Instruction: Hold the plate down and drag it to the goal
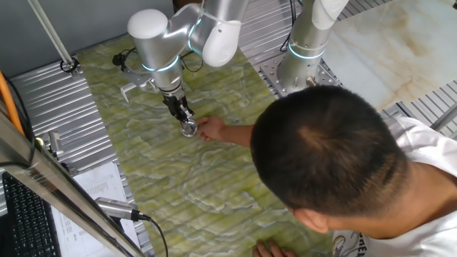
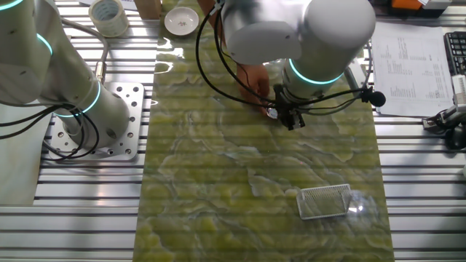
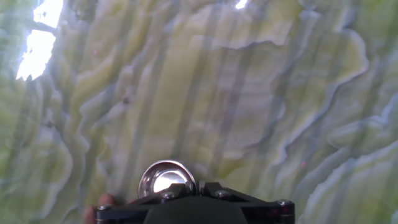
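In one fixed view, from left to right, a keyboard (image 1: 21, 210) and a printed sheet (image 1: 93, 193) lie at the table's edge, then the green marbled mat (image 1: 200, 178) spreads across the middle, and on it the gripper (image 1: 187, 123) points down onto the plate (image 1: 189, 129), with a person's hand (image 1: 211, 128) touching the plate's right side; the person's head (image 1: 332, 153) fills the right of the picture. The other fixed view shows what that one does not: at the top left a roll of tape (image 2: 109, 16) and a white dish (image 2: 180, 21), and low on the right of the mat the goal (image 2: 325, 201), a thin white frame lying well apart from the gripper (image 2: 286, 116). Here the plate (image 2: 272, 112) is only a small glint at the fingertips, with the hand (image 2: 255, 80) just behind it. The hand view alone shows the plate (image 3: 166, 178) close up: a shiny round dish held above the mat, its near rim hidden under the dark gripper body (image 3: 196, 205), and a fingertip (image 3: 104, 201) at the lower left. The fingers appear pressed together on the plate, though whether they are fully closed I cannot tell.
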`<state>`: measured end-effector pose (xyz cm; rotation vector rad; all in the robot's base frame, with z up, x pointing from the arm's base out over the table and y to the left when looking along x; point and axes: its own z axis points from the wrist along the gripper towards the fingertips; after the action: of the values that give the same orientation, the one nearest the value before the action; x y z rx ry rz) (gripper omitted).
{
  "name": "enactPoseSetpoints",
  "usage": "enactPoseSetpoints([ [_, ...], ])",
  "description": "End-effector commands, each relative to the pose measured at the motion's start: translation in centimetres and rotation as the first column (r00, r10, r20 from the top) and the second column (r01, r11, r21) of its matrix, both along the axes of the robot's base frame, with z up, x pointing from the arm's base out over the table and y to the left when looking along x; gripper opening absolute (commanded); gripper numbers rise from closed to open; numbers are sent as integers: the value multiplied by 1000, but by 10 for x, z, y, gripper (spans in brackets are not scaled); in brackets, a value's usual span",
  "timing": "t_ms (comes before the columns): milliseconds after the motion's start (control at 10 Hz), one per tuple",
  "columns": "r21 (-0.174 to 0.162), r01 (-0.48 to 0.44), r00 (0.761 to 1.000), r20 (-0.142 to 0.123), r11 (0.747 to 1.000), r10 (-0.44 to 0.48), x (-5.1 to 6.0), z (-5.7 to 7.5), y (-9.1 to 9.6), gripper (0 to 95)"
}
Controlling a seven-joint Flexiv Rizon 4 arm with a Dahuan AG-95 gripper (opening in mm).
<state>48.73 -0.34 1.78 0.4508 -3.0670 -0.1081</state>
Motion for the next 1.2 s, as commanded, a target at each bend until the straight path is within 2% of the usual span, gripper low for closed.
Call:
enactPoseSetpoints([
  [100,5,-3,1000,0,1000,3,2,0,-5,0],
  [300,5,-1,1000,0,1000,1,5,4,-7,0],
  [500,-28,-17,1000,17,999,18,6,0,-10,0],
  [600,-27,-19,1000,22,999,20,6,-2,-12,0],
  [800,-5,-18,1000,21,1000,18,7,1,-16,0],
  [900,18,-7,1000,21,1000,7,9,2,-16,0],
  [1200,-21,-27,999,22,999,27,9,3,-17,0],
])
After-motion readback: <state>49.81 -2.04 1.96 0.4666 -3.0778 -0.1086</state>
